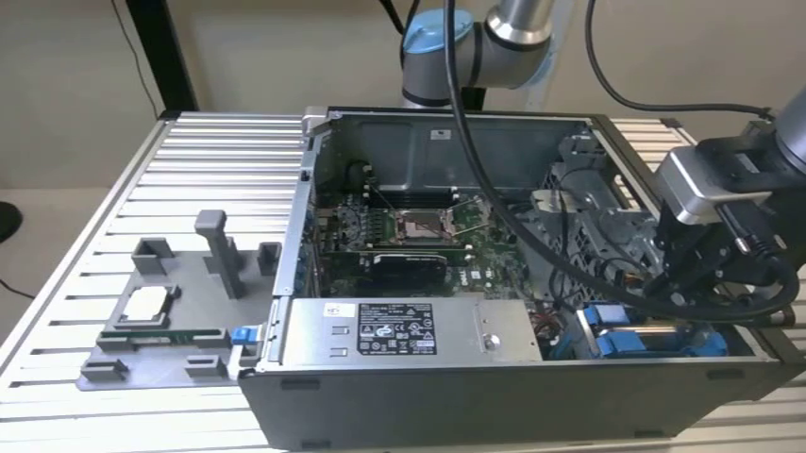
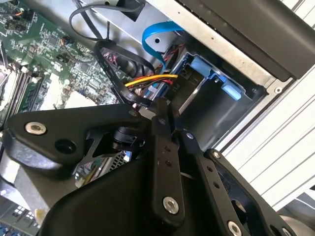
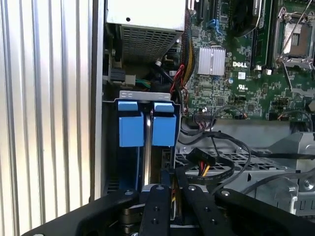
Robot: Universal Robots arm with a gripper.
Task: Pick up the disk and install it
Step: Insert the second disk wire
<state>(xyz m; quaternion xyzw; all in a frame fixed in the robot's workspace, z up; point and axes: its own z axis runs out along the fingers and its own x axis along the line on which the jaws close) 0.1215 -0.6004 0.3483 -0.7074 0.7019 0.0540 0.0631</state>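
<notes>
Two black fingers (image 3: 156, 206) of the claw (image 3: 172, 187) are pressed close together, with nothing pinched between them in both wrist views. The claw (image 1: 674, 278) hangs inside the open computer case (image 1: 416, 401), over the corner drive bay. The disk (image 3: 147, 129) sits upright in that bay just ahead of the fingertips and apart from them; its thin silver edge shows between two bright blue carrier tabs. In the exterior view the disk (image 1: 655, 342) lies directly below the claw.

A power connector (image 3: 199, 160) with yellow, red and black wires hangs just beside the fingertips, and a blue flat cable (image 2: 155, 37) loops beyond them. Farther past the disk stands the power supply (image 1: 391, 332), a grey box with a sticker. The green motherboard (image 1: 473, 241) and its empty processor socket (image 1: 420, 226) lie off to one side of the claw. Well away from the claw, outside the case, a grey fixture (image 1: 151, 363) rests on the slatted aluminium table (image 1: 202, 170).
</notes>
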